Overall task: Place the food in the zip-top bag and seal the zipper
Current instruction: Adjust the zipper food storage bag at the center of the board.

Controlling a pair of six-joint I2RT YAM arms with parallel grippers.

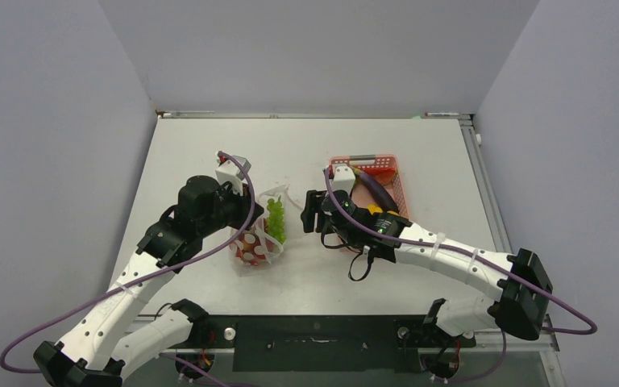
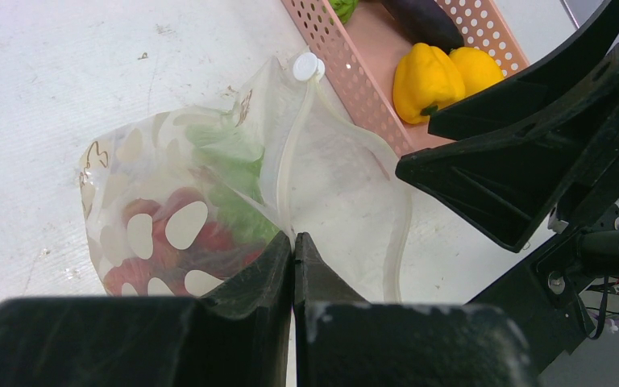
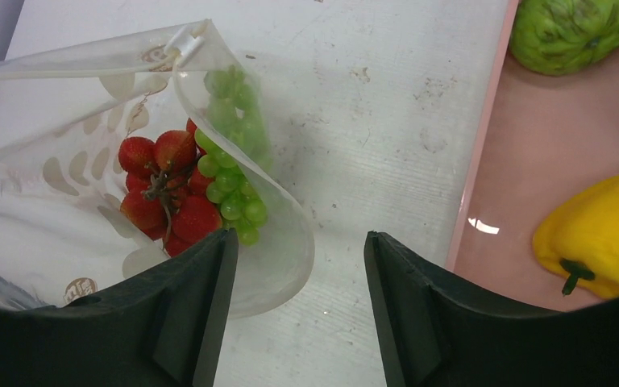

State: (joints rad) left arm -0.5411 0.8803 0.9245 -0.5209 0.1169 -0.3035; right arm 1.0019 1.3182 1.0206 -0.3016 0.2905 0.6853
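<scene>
Pinching the mouth edge of the zip-top bag (image 2: 153,185), the left gripper (image 2: 292,246) is pressing its fingers tightly together. The pale zipper (image 2: 284,161) is running down from a white slider (image 2: 306,66) straight into that pinch, and the black fingers are hiding exactly how much of the strip is caught. The bag is lying on the table (image 3: 371,97) just left of the pink basket (image 2: 346,64), with its mouth gaping toward the right arm. Green grapes (image 3: 230,181) and red pieces (image 3: 169,189) are sitting inside, partly veiled by the white dots.

The right gripper (image 3: 298,274) is hovering with its fingers spread and the bag's open rim and bare table showing between them. Its left finger is covering the bag's near rim, so whether they are touching cannot be told.

In the basket, a yellow pepper (image 3: 596,242) is being cut off by the frame edge and by the right finger, and a green round fruit (image 3: 572,28) is being cropped at the top. The eggplant (image 1: 375,189) is lying there too, partly under the right arm. A second yellow pepper (image 2: 477,68) is peeking out behind the first.
</scene>
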